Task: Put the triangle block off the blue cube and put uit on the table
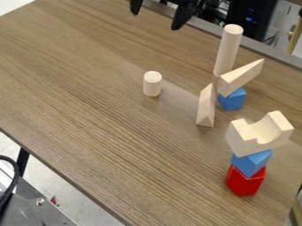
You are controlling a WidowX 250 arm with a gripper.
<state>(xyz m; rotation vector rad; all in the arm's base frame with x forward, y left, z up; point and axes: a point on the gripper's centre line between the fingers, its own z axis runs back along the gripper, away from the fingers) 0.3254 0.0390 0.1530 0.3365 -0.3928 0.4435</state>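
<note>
Seeing nearest, at lower right, a notched block (257,136) topping smooth-painted blue (252,162) and red blocks (245,181). Finding farther up, right of centre, the triangle block (242,77) resting aslant atop the blue cube (232,100). Judging it light, stiff, sturdy, bare fine-grained wood, perhaps slippery; favouring a grip across the flat sides, near the thick end. Noticing beyond a tall round cylinder (228,50), then, at the top edge, the gripper (155,20) hanging wide apart, holding nothing.
</note>
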